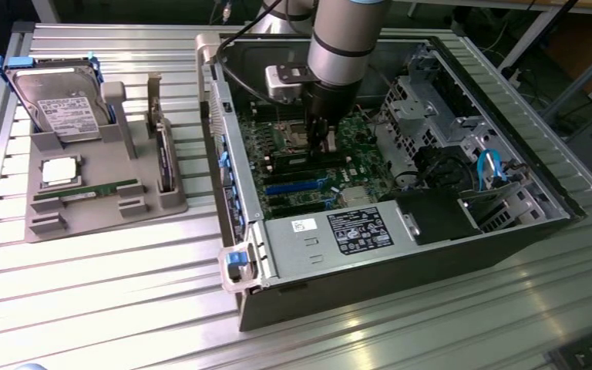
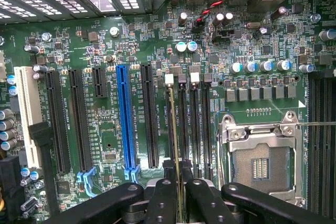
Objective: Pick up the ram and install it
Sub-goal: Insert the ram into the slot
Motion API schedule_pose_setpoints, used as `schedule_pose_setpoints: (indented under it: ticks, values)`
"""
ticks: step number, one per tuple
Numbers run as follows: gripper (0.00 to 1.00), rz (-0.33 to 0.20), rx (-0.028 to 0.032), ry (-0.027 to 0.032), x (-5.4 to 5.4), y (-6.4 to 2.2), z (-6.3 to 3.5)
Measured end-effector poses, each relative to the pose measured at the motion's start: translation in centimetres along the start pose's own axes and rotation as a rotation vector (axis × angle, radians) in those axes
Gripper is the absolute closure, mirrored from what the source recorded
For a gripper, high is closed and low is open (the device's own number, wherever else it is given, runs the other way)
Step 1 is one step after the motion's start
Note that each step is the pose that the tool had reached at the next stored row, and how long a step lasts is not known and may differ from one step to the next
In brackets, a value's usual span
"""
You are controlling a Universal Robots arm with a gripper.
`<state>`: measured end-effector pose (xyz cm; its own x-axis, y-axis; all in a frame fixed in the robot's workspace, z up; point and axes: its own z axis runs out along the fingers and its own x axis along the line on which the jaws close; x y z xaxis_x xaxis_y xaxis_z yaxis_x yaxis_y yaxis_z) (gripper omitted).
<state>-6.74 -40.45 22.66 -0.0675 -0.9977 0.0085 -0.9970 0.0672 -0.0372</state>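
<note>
The ram (image 2: 172, 124) is pinched between the gripper (image 2: 178, 182) fingers and shows edge-on in the wrist view as a thin line. We read the jaws as narrow, closed on the stick. Its long axis runs parallel to the memory slots (image 2: 195, 124) on the motherboard (image 2: 105, 45). It lines up over the outermost slot, the one with a white latch (image 2: 169, 80) at its far end, beside the black expansion slot (image 2: 149, 119) and farthest from the CPU socket (image 2: 262, 163). So the ram hangs straight below the tool with that slot straight beneath it. We cannot tell whether its lower edge touches the slot.

In the exterior view the arm (image 1: 342, 38) reaches down into the open computer case (image 1: 399, 254), over the middle of the board. Outside the case, on the exterior view's left, a grey tray (image 1: 101, 223) holds a second stick (image 1: 85, 190) standing on its long edge, a square CPU chip (image 1: 58, 169) and a hard drive (image 1: 62, 104), all well apart from the arm.
</note>
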Motion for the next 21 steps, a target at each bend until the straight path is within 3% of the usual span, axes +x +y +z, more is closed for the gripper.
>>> schedule_pose_setpoints:
  ticks: [7,12,15,18,21]
  values:
    - [0.86,0.004,-0.0005,0.0003,0.00,-0.01,0.15]
    - [0.86,0.034,-0.0224,0.0027,0.02,-0.13,0.09]
    - [0.86,0.036,-0.0256,0.0033,0.03,-0.18,0.08]
    - [0.86,0.042,-0.0385,0.0063,0.14,-0.37,0.09]
    - [0.86,0.042,-0.0451,0.0075,0.13,-0.45,0.09]
